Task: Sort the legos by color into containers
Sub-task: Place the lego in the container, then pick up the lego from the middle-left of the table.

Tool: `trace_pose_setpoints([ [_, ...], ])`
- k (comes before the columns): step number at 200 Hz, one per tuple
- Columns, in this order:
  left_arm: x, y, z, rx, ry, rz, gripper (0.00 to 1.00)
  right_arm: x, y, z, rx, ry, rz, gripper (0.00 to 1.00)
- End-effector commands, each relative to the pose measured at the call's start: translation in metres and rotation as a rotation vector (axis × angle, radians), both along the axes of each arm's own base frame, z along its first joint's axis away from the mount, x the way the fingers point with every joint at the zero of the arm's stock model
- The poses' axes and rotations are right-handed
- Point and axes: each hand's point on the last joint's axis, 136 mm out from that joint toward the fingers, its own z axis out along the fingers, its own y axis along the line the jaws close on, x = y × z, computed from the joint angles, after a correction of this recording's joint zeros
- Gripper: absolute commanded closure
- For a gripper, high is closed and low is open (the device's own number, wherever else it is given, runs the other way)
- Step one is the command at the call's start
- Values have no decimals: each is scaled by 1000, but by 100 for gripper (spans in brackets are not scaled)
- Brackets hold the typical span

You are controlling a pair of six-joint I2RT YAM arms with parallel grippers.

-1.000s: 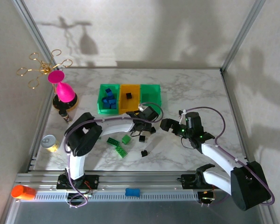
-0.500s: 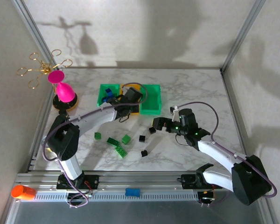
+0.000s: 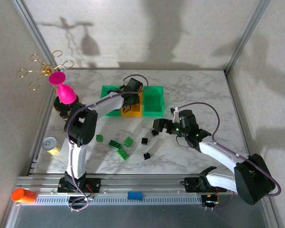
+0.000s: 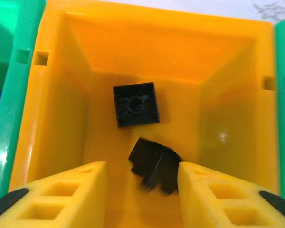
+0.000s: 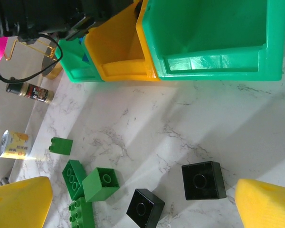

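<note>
My left gripper (image 4: pixel 142 190) hangs over the orange container (image 4: pixel 52 118), the middle one of the row. Its jaws stand apart. A blurred black lego (image 4: pixel 154 166) sits between the yellow fingers (image 4: pixel 61 194), against the right one with a gap on the left. Another black lego (image 4: pixel 135 104) lies flat on the bin floor. The left green container (image 3: pixel 106 105) holds blue legos; the right green container (image 5: pixel 213 38) is empty. My right gripper (image 5: pixel 142 204) is wide open low over the table, above two black legos (image 5: pixel 203 180). Green legos (image 5: pixel 100 184) lie left of those.
A pink goblet (image 3: pixel 62 90) and a gold wire stand (image 3: pixel 42 69) sit at the back left, with a small bottle (image 3: pixel 65 115) and a can (image 3: pixel 51 144) along the left edge. Green plates (image 3: pixel 123 154) and a third black brick (image 3: pixel 146 155) lie mid-table.
My left gripper swung from the table's middle up to the orange container with a black lego and parted its jaws. My right gripper slid left toward the black legos.
</note>
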Motion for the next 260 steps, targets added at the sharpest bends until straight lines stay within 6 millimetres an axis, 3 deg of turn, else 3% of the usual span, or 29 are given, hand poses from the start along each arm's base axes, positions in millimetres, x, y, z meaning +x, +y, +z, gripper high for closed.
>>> trace_pose_setpoints([
  [1,7,-11,11,-25,-9,-43,53,8,2,11,7,-34,-21,1],
  [48,-7,1,33,-25,-37,-22,53,11,-1,11,-16,-42,-34,1],
  [95,-62,-16,51,-40,-45,-103,52,10,-8,0,-39,12,-55,1],
  [123,-109,-22,42,-26,-8,-134,51,4,-21,-10,-67,60,-77,1],
  [182,-201,-56,12,-42,92,-218,46,-19,-44,-25,-110,108,-115,1],
  [213,-228,-77,-10,-65,146,-248,44,-25,-54,-33,-115,140,-144,1],
  [260,-243,-91,-38,-62,201,-249,42,-25,-64,-38,-113,153,-168,1],
])
